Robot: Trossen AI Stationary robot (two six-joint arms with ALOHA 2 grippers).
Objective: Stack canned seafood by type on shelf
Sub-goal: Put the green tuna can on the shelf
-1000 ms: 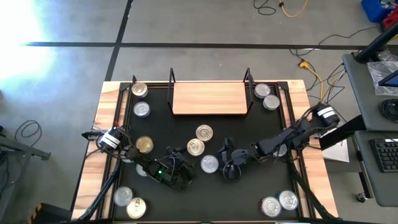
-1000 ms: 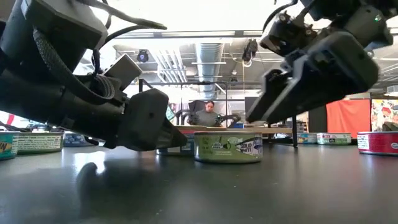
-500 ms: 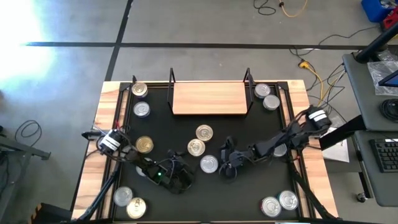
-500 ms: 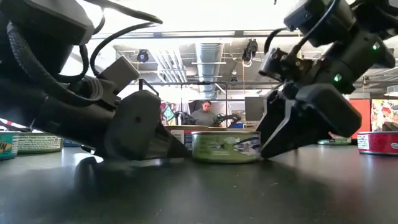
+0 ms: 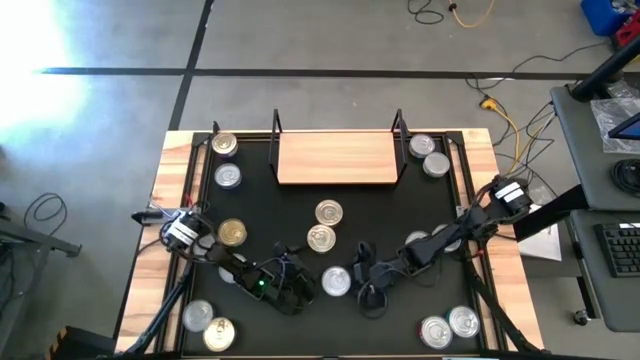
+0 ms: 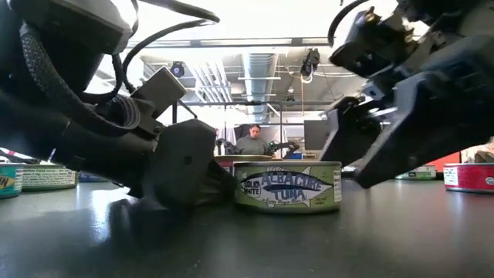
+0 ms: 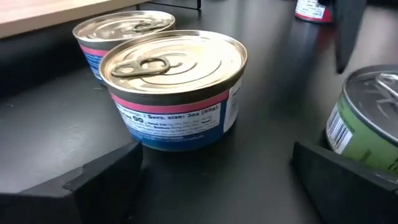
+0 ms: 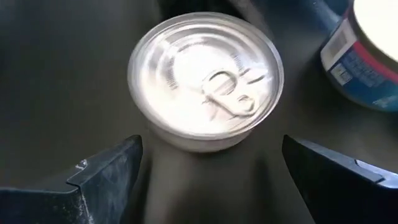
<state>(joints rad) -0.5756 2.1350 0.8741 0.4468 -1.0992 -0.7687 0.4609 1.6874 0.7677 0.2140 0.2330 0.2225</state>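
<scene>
Jaws on both arms stand wide apart and grip nothing. From above, the left gripper and right gripper lie low at about six o'clock on the black surface, flanking a silver-lidded round tin. Only the level view shows that tin's green label reading albacore tuna. The left wrist view shows a blue-and-pink labelled tin ahead. At twelve o'clock sits the bare light-wood shelf.
</scene>
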